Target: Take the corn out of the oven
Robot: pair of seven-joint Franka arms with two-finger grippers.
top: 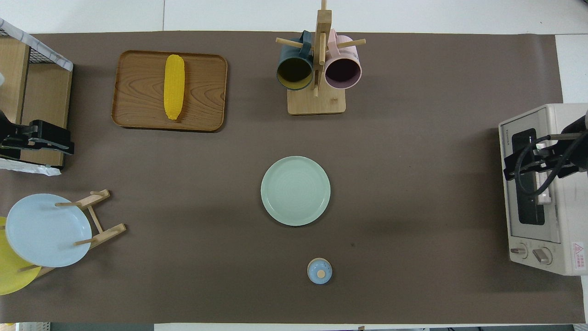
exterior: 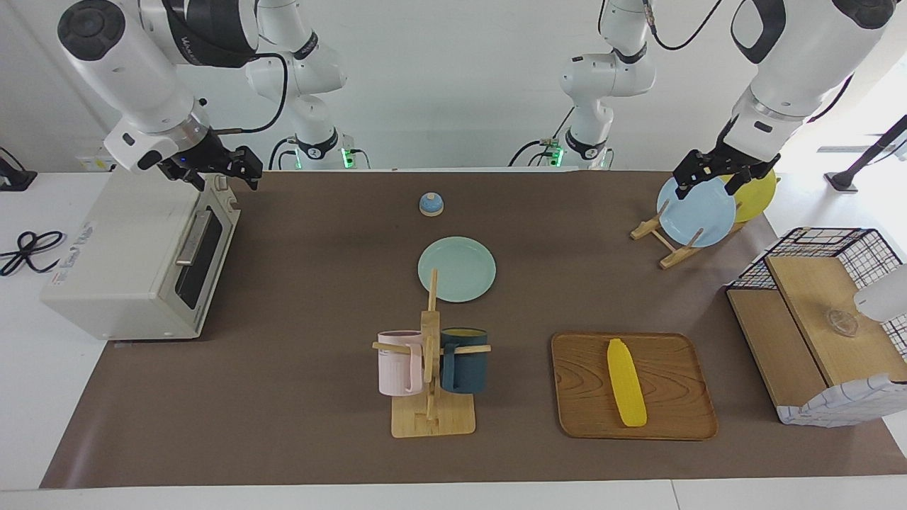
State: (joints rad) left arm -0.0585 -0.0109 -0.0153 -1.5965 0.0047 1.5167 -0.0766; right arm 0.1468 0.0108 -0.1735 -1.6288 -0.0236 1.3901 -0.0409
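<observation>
While the corn lies trayed, grippers hang well apart.

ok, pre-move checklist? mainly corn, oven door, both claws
1. Bright yellow corn cob out of the oven: ok, it lies on the brown wooden tray.
2. Cream-white toaster oven, dark glass door shut: ok.
3. Oven interior empty: cannot tell through the door.
4. Right claw placed: ok, over the oven's top front edge; no contact.
5. Left claw clear of the light blue plate standing in the wooden rack: ok, it is high over the wooden shelf.
6. Corn clear of both claws: ok.
</observation>
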